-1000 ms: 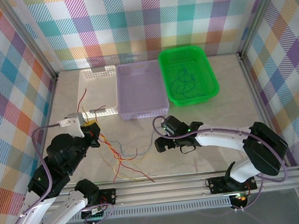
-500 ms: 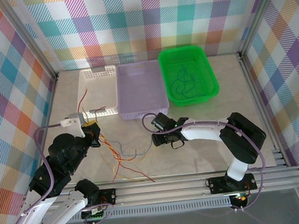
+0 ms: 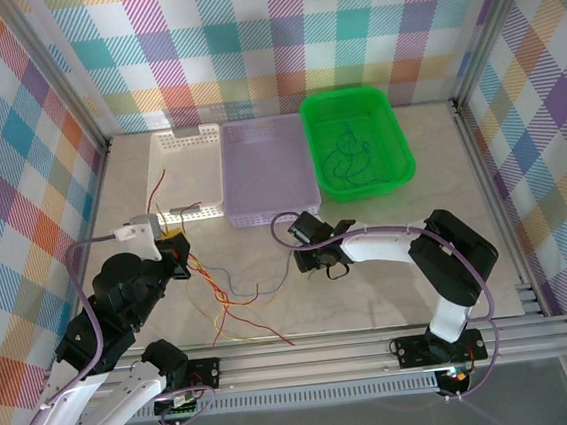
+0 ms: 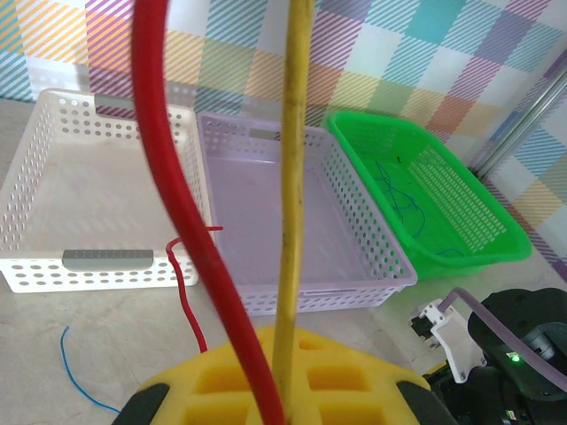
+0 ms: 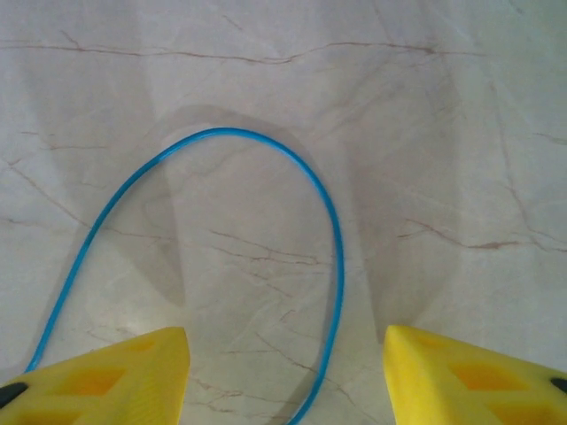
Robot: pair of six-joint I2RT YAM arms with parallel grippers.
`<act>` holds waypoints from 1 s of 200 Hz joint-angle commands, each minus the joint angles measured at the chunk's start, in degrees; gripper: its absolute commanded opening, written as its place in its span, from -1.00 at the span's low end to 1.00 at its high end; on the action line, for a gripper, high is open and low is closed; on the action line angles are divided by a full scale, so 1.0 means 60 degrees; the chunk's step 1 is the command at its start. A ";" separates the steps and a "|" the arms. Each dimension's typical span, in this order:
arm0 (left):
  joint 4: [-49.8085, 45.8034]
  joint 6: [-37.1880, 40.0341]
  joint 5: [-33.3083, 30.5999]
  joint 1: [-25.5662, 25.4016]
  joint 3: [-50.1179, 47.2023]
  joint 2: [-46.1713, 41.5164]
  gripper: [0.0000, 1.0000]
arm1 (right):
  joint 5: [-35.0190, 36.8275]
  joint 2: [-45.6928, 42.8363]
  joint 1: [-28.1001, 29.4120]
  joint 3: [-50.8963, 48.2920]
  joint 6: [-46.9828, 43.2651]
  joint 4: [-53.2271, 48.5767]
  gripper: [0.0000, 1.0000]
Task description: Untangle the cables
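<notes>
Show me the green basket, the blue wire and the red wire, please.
green basket (image 3: 342, 94): top external view, on its far rim.
blue wire (image 5: 221, 131): right wrist view, on the top of its loop.
red wire (image 4: 159, 133): left wrist view, on its upper stretch.

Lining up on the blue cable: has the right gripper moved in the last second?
Yes: the right gripper edged toward the lilac basket, away from the near rail.

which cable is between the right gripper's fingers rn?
The blue cable: it loops on the table inside the open right gripper. The red cable and yellow cable sit at the left gripper instead.
</notes>
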 commanded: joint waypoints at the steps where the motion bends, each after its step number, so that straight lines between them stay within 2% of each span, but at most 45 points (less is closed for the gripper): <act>1: 0.0222 0.0200 -0.0075 0.0099 -0.0068 0.0048 -1.00 | 0.0216 0.0382 -0.0078 0.0306 -0.0143 -0.0230 -0.09; 25: 0.0230 0.0213 -0.0078 0.0099 -0.0061 0.0049 -1.00 | -0.0054 0.0649 -0.0077 0.0248 -0.0101 -0.0001 -0.26; 102: 0.0208 0.0258 -0.0076 0.0099 -0.0067 0.0078 -1.00 | -0.0776 0.0963 -0.0067 0.0073 -0.0220 0.0462 -1.00; 148: 0.0220 0.0266 -0.0079 0.0099 -0.0066 0.0114 -1.00 | -0.0706 0.0219 -0.0036 -0.0375 -0.0157 0.0511 -1.00; 200: 0.0207 0.0259 -0.0133 0.0099 -0.0059 0.0143 -1.00 | -0.0437 -0.2370 -0.0019 -0.0519 -0.0364 -0.0205 -1.00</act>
